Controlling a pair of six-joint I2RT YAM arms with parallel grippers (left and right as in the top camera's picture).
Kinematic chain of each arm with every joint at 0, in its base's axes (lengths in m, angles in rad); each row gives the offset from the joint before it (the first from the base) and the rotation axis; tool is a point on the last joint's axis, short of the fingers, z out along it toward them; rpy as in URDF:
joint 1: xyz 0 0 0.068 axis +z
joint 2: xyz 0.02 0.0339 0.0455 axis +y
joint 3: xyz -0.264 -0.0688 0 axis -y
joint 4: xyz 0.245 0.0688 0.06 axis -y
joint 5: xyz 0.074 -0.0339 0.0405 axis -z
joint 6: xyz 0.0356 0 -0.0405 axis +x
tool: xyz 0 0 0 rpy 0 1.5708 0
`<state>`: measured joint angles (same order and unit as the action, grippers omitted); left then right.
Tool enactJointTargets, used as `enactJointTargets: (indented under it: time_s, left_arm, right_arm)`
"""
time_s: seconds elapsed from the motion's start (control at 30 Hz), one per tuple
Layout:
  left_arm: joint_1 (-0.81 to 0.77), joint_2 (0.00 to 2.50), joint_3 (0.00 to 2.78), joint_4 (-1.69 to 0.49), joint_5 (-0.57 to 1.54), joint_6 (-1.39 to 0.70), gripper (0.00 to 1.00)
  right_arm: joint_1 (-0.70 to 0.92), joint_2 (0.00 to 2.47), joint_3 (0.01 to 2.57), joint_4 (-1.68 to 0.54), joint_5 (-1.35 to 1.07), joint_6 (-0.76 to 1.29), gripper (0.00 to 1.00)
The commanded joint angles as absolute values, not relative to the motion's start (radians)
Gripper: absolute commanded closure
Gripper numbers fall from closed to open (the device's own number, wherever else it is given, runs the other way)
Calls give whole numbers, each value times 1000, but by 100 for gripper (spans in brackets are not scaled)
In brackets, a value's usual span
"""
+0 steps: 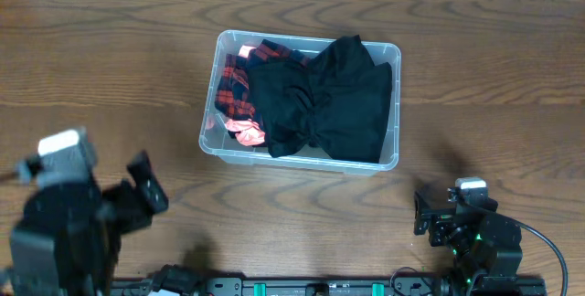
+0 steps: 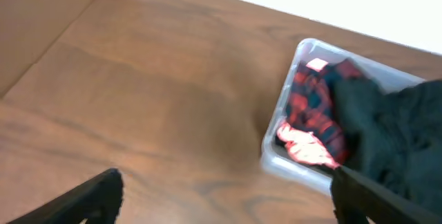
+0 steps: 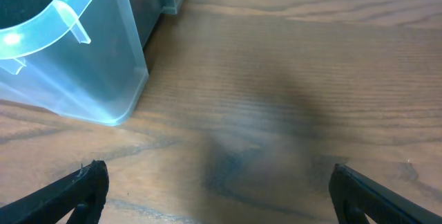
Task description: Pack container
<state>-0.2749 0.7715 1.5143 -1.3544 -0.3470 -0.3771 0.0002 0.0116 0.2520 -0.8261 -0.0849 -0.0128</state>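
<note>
The large rectangular container of clear plastic with rounded corners (image 1: 239,157) sits on the brown wood-grain worktop (image 1: 110,68), about midway across it and toward the far edge, well apart from both my arms. It is full of clothing. A crumpled black garment (image 1: 329,100) covers the middle and right of it and rises to the rim. A red-and-black plaid cloth (image 1: 235,90) lies along the left side, partly under the black garment. A bit of pink fabric (image 1: 245,132) shows near the front left corner.

My left arm (image 1: 64,232) is at the near left of the worktop, off to the left of the container and nearer the front edge. My left jaws stand wide apart with nothing between them; their dark fingers (image 2: 97,193) show at the two bottom corners of the left wrist view, with bare wood between. In that view the container (image 2: 276,151) is at the right, its plaid and pink contents visible.

My right arm (image 1: 475,237) is at the near right, in front of the container's right corner. My right jaws are also spread wide and hold nothing; their fingers (image 3: 86,186) frame bare worktop. The container's near corner wall (image 3: 90,79) stands up at the upper left of the right wrist view, resting flat on the wood, clear of the fingers.
</note>
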Motion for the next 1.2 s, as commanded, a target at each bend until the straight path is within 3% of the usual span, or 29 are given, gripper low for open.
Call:
enactJointTargets:
  time_s: [0.0, 0.17, 0.43, 0.63, 0.93, 1.17]
  left_arm:
    - [-270, 690, 1426, -1354, -367, -453, 2]
    - [-270, 617, 1399, -1419, -387, -431, 2]
    - [-270, 612, 1336, -1393, -387, -222, 2]
    - [-248, 587, 1169, -1185, -378, -172, 2]
    - [-131, 398, 779, -838, -196, -173, 2]
    - [-102, 222, 570, -760, -149, -176, 2]
  right_arm:
    - [-8, 6, 252, -827, -79, -31, 1]
    - [-8, 6, 252, -827, -79, -31, 1]
    - [-8, 6, 252, -827, -79, -31, 1]
    - [-8, 6, 252, -827, -79, -31, 1]
    - [-8, 6, 252, -827, -79, -31, 1]
    - [-8, 6, 252, -827, -79, -31, 1]
